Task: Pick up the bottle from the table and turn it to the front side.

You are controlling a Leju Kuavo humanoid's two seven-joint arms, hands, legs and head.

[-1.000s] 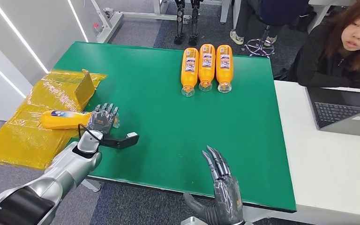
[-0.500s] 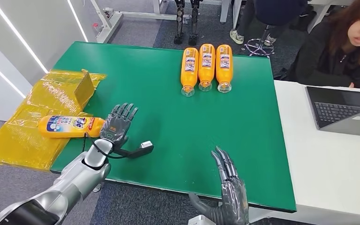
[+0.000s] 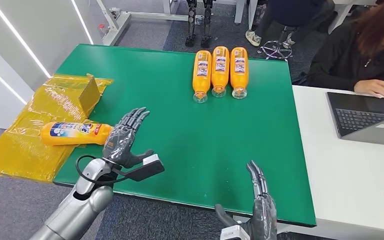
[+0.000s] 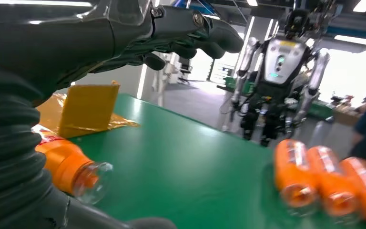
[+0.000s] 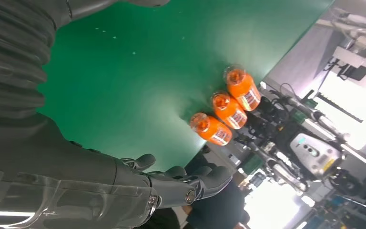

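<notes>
An orange bottle (image 3: 75, 134) lies on its side at the green table's left edge, label up, its clear cap toward my left hand (image 3: 125, 140). That hand hovers just right of the cap, fingers spread, holding nothing. In the left wrist view the bottle (image 4: 66, 164) lies close beside the hand (image 4: 124, 33), apart from its fingers. My right hand (image 3: 257, 210) stands open over the table's front edge with fingers straight, and shows again in the right wrist view (image 5: 124, 191).
Three orange bottles (image 3: 220, 70) lie side by side at the table's far middle. Yellow plastic wrap and a cardboard flap (image 3: 55, 105) cover the left edge. A person works at a laptop (image 3: 370, 117) on the white table at right.
My left hand let go of the bottle and drew back to the right and toward me. The bottle now lies label up. My right hand shifted a little to the right.
</notes>
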